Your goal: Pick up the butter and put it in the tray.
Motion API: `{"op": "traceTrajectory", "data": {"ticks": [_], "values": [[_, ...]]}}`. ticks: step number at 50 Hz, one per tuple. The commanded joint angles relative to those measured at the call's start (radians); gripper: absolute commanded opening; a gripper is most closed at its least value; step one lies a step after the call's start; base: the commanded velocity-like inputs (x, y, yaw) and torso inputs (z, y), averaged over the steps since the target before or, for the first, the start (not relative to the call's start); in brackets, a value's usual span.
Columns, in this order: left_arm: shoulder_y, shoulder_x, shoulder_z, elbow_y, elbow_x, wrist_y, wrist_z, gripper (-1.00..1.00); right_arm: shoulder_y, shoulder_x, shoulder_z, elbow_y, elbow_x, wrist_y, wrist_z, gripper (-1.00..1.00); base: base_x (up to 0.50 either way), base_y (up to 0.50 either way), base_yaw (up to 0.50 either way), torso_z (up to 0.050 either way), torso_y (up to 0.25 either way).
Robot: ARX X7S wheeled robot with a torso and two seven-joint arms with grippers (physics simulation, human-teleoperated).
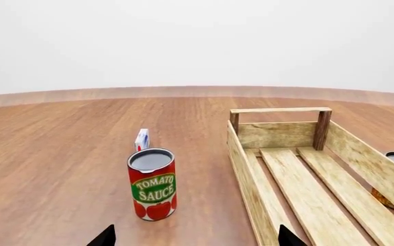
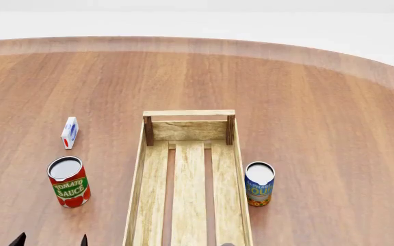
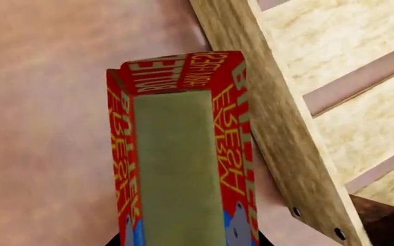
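Three camera views of a round wooden table (image 2: 320, 102) w/ a pale slatted tray (image 2: 189, 174) running lengthwise down the middle, nothing visible inside it. In the head view, a Tomato Sauce can (image 2: 68, 181) stands upright left of the tray, w/ a small white carton (image 2: 69, 131) farther back on the same side. A blue and orange can (image 2: 259, 183) stands just beside the tray's right wall.

Right wrist view: the butter (image 3: 180, 154), a red box w/ yellow lettering, fills the centre, held end-on in the right gripper (image 3: 190, 241). Only two dark finger tips show, one at either side of the box's near end, closed against it. The box hangs outside the tray's side wall (image 3: 279, 123), over bare tabletop, close to the rail; can't tell if they touch. The butter isn't visible in the head view.

Left wrist view: the left gripper (image 1: 191, 237) shows as two dark tips set wide apart, nothing between them, facing the sauce can (image 1: 153, 183) and the tray's near wall (image 1: 252, 189).
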Motion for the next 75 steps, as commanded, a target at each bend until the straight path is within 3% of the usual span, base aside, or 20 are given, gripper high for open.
{"op": "traceTrajectory", "data": {"ticks": [1, 16, 29, 52, 61, 75], "values": [[-0.002, -0.004, 0.003, 0.001, -0.005, 0.000, -0.004, 1.00, -0.016, 0.020, 0.037, -0.088, 0.033, 0.034, 0.047, -1.00, 0.00, 0.00, 0.00, 0.000, 0.000], [-0.001, -0.011, 0.005, 0.009, -0.015, 0.000, -0.010, 1.00, 0.135, 0.158, 0.137, -0.543, 0.349, 0.394, 0.273, -1.00, 0.00, 0.00, 0.00, 0.000, 0.000], [-0.002, -0.013, 0.007, 0.000, -0.023, 0.008, -0.011, 1.00, 0.228, 0.217, 0.234, -0.631, 0.518, 0.473, 0.371, -1.00, 0.00, 0.00, 0.00, 0.000, 0.000], [-0.004, -0.016, 0.018, -0.014, -0.026, 0.022, -0.016, 1.00, 0.280, 0.311, 0.391, -0.509, 0.575, 0.328, 0.388, -1.00, 0.00, 0.00, 0.00, 0.000, 0.000], [-0.006, -0.019, 0.020, -0.016, -0.028, 0.023, -0.020, 1.00, 0.224, 0.249, 0.488, -0.324, 0.565, 0.135, 0.462, -1.00, 0.00, 0.00, 0.00, 0.000, 0.000], [-0.008, -0.024, 0.024, -0.008, -0.034, 0.017, -0.026, 1.00, 0.207, 0.143, 0.519, -0.171, 0.560, 0.069, 0.515, -1.00, 0.00, 0.00, 0.00, 0.000, 0.001]]}}
